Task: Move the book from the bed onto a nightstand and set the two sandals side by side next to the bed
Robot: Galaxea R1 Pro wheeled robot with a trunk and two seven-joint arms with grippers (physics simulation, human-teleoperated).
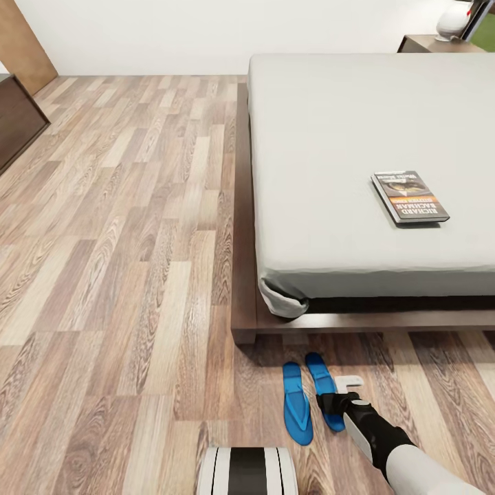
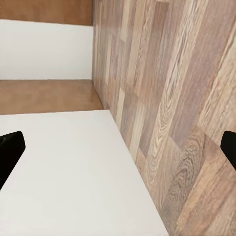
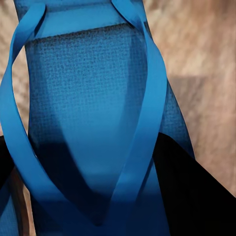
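Note:
The dark-covered book (image 1: 410, 197) with its orange band lies on the pale mattress of the bed (image 1: 323, 137), toward its right side. Two bright blue sandals lie side by side on the plank floor just off the bed's near corner: the left sandal (image 1: 297, 404) and the right sandal (image 1: 323, 385). My right gripper (image 1: 334, 402) sits low over the right sandal's near end. In the right wrist view that sandal (image 3: 93, 98) lies between the dark fingers (image 3: 196, 187), the left one clear of its edge. My left gripper (image 2: 118, 147) is open, holding nothing.
A dark wooden nightstand (image 1: 430, 44) stands beyond the bed's far right corner, with a white rounded object (image 1: 452, 20) on it. A long low dark bench (image 1: 17, 117) lines the left wall. My white base (image 1: 247, 471) is at the bottom. Bare floor stretches left of the bed.

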